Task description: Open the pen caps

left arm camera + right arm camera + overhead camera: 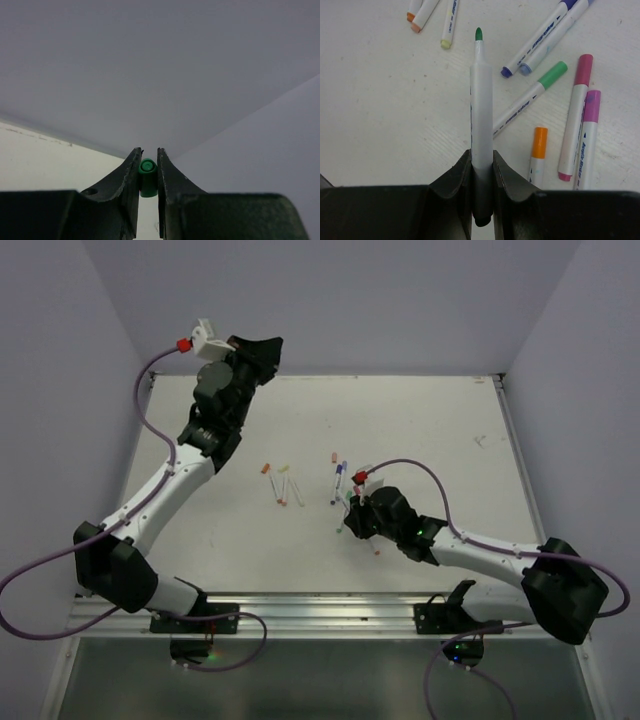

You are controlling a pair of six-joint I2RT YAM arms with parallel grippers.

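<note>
Left hand: the left hand [148, 155] is clamped on a green cap [147, 176]; the cap is seen end-on between the fingers; it is held high, towards the far left corner, well clear of the tabletop [390, 115]
Right hand: the right hand [481, 154] is clamped on the barrel of a green pen [480, 100]; it is held low over the tabletop
Held pen axis: the barrel runs straight out along the fingers; the bare green tip points away from the wrist
Cap and pen: these are well apart; the pull is judged done for this pair
Caps left: an orange cap [539, 136], a light-green cap [553, 74], a pink cap [583, 66] and a pale purple cap [592, 102] are seen on pens lying just right of the held pen; these are judged not yet pulled
Nearer arm: the right arm is much nearer those pens; the left is far off
Next move: the held pen and cap are probably to be set down first; the orange-capped pen lies close, roughly parallel to the held barrel, its cap end away from the wrist
</note>
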